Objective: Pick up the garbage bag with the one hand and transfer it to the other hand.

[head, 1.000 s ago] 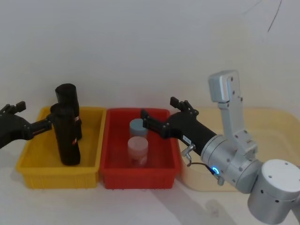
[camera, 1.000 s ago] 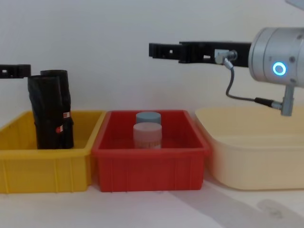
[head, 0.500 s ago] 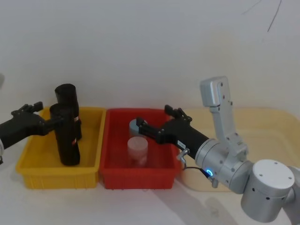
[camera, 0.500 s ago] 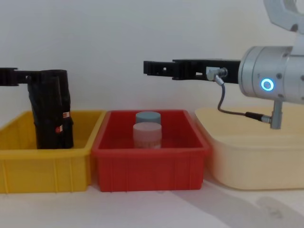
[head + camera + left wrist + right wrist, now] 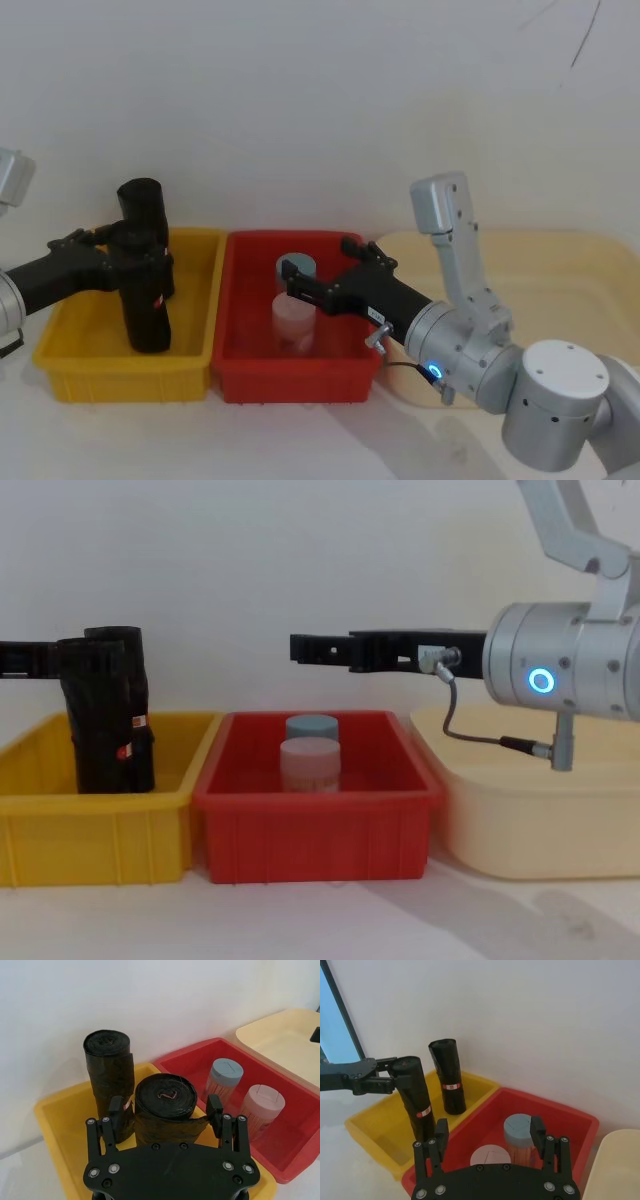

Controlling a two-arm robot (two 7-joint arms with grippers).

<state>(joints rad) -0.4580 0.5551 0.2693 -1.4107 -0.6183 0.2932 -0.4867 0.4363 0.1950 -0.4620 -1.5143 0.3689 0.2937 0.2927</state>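
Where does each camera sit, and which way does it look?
Head: high, looking down at yellow bin and red bin; left gripper, right gripper show.
Chest: low, looking level across the bins; both grippers enter from the sides.
Left wrist: behind the left gripper, facing the garbage bag.
Right wrist: behind the right gripper, above the red bin.
Shared: all show the garbage bag.

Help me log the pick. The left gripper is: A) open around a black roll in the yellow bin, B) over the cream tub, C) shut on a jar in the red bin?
A: the left gripper straddles the garbage bag in the yellow bin, fingers open either side.
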